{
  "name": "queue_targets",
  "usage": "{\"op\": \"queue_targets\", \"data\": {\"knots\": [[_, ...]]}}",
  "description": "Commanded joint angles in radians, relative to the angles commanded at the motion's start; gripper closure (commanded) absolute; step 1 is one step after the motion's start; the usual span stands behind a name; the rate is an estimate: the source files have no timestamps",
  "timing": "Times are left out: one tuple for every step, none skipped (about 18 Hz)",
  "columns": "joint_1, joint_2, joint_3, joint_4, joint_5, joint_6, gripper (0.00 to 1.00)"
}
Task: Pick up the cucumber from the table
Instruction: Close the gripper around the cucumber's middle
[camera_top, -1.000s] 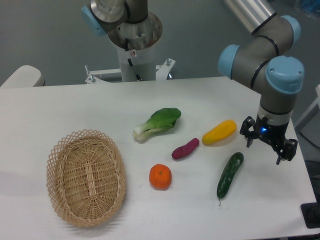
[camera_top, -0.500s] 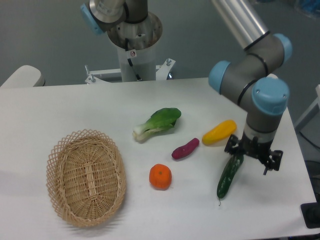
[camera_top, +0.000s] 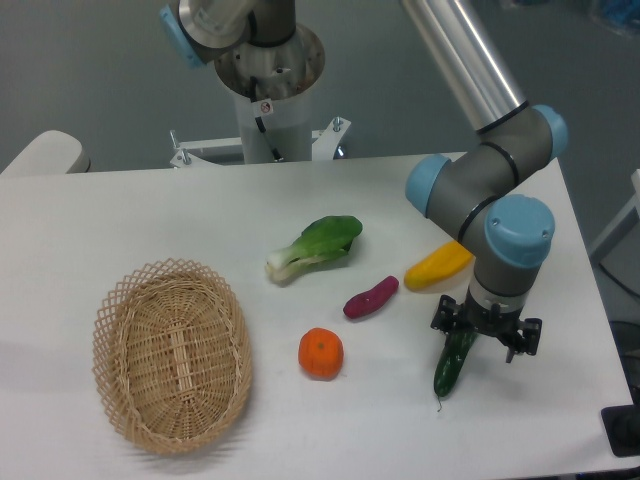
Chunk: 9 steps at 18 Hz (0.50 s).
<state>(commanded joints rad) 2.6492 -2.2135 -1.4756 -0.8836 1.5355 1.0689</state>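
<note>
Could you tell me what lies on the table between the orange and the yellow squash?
In the fixed camera view, the purple sweet potato lies between the orange and the yellow squash, touching neither; bare white table shows on both sides of it.

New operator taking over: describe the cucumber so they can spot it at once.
On the white table, look at its front right part, under the arm's tool. The cucumber lies there, beside the yellow squash: the only long, slim, dark green item.
</note>
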Motion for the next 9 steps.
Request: {"op": "queue_targets", "data": {"knots": [[-0.005, 0.0, -0.008, 0.003, 0.009, 0.018, 0.0], [-0.008, 0.002, -0.014, 0.003, 0.012, 0.031, 0.0], [-0.009, 0.002, -0.023, 0.003, 0.012, 0.035, 0.0], [-0.011, -0.002, -0.029, 0.005, 0.014, 0.036, 0.0], [-0.015, -0.008, -0.032, 0.012, 0.018, 0.039, 0.0], [-0.018, -0.012, -0.032, 0.034, 0.023, 0.042, 0.0], [-0.018, -0.021, -0.032, 0.047, 0.023, 0.049, 0.0], [-0.018, -0.028, -0.032, 0.052, 0.025, 0.058, 0.0], [-0.018, -0.028, -0.032, 0.052, 0.025, 0.065, 0.0]]}}
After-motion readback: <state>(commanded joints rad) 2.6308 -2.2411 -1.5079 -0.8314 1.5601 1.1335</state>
